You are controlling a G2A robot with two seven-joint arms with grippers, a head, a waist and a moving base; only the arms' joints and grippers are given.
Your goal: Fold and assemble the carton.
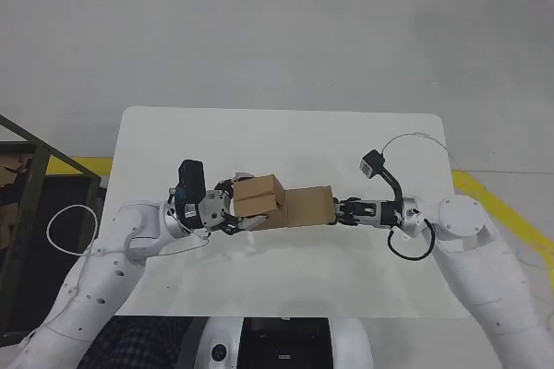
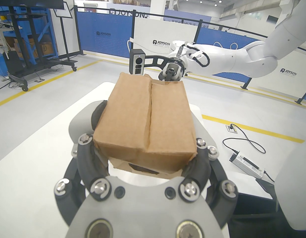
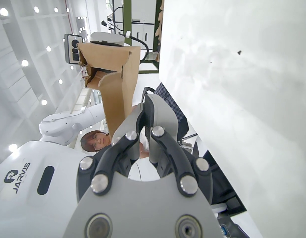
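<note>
Left wrist view shows carton [image 2: 145, 117] closed; right wrist, open flaps [image 3: 93, 74].

The carton [image 1: 282, 203] is over the middle of the white table [image 1: 369, 138], stretched between both arms. The left gripper [image 1: 229, 208] clasps one end and the right gripper [image 1: 336, 210] touches the other. A green rack [image 1: 23, 184] stands beside the table.

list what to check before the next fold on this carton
1. Left hand grip on carton: ok, fingers on both sides.
2. Right hand pinch on a carton panel: not ok, shut beside it.
3. Carton off the table: ok, held by the left hand.
4. Top flaps meeting at a seam: ok.
5. Open end facing right hand: not ok, flap loose.
6. Underside flaps locked: cannot tell.
</note>
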